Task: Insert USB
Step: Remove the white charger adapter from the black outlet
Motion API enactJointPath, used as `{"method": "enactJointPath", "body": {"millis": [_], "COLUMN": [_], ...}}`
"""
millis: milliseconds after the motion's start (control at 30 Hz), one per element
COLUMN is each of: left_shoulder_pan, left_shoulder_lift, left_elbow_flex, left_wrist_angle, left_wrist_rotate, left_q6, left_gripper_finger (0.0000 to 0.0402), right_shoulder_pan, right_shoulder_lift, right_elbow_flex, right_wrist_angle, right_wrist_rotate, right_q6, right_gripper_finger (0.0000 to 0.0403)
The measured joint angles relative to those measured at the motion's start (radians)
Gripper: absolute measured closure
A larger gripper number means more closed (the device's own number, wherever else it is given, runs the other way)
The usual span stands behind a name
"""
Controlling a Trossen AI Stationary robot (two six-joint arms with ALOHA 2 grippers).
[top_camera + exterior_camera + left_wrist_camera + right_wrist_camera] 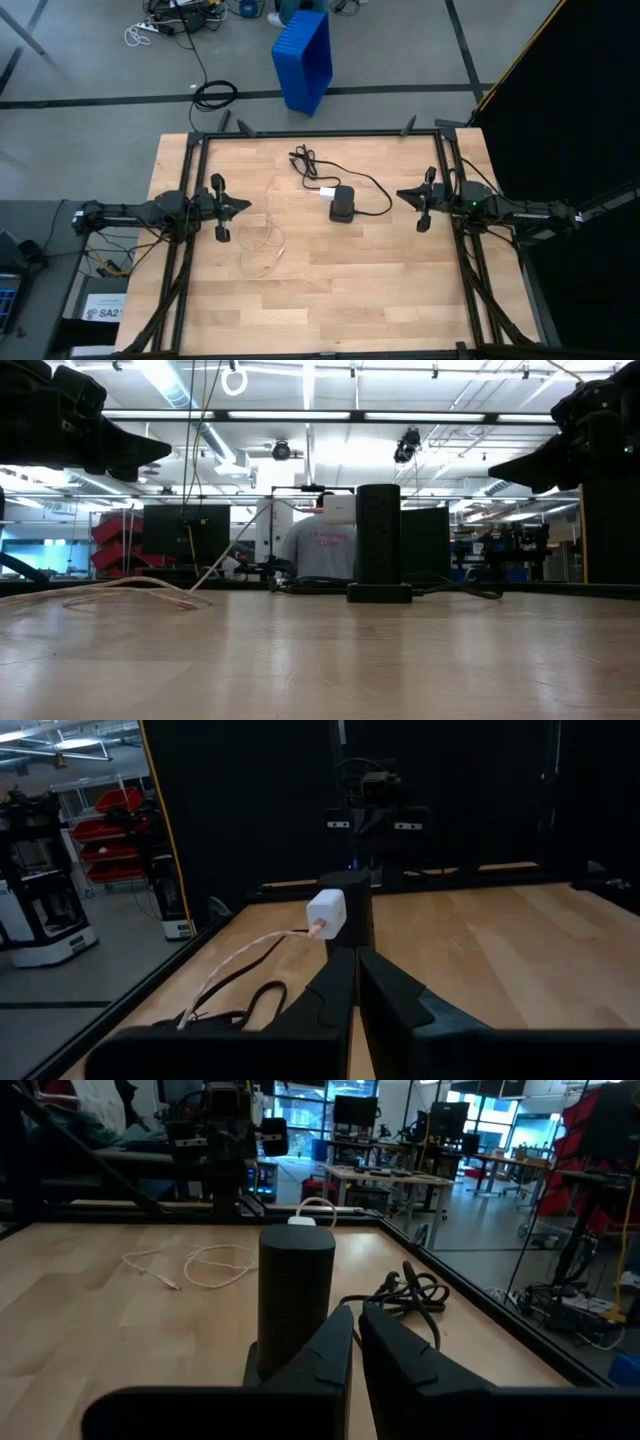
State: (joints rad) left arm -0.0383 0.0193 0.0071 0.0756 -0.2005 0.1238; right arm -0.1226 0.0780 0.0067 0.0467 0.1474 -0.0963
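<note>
High view shows the black charging tower (343, 205) mid-desk with its white adapter (326, 191), and the loose white USB cable (262, 243) nearer the left edge. Left gripper (221, 208) and right gripper (426, 202) hover, fingers together. A thin slack cable could slip or snag when grasped.

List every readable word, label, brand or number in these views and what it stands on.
"SA2": white label at the table's lower left in the high view; it runs on, cut off by the frame.
Red print on the grey shirt of a person behind the table in the low view: too blurred to read.
Nothing readable on the black power tower or the white charger.
</note>
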Motion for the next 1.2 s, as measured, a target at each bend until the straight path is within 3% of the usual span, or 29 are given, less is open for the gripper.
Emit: {"method": "enactJointPath", "body": {"millis": [467,733,1000,1200], "left_shoulder_pan": [0.000,0.000,0.000,0.000], "left_shoulder_lift": [0.002,0.080,0.163,0.183], "left_elbow_flex": [0.000,0.000,0.000,0.000], "left_wrist_angle": [-0.035,-0.040,-0.029,-0.015], "left_wrist_rotate": [0.000,0.004,0.003,-0.093], "left_q6": [-0.029,-0.206,-0.209,-0.207], "left_gripper_finger": [0.0401,0.0402,0.0402,0.0402], "right_shoulder_pan": [0.000,0.000,0.000,0.001], "right_shoulder_lift": [0.027,0.084,0.112,0.137], "right_elbow_flex": [0.000,0.000,0.000,0.000], "right_wrist_angle": [-0.011,-0.012,-0.012,-0.007], "right_wrist_rotate": [0.002,0.002,0.001,0.020], "right_q6": [0.035,0.132,0.224,0.226], "right_gripper_finger": [0.0403,0.0399,0.0400,0.0392]}}
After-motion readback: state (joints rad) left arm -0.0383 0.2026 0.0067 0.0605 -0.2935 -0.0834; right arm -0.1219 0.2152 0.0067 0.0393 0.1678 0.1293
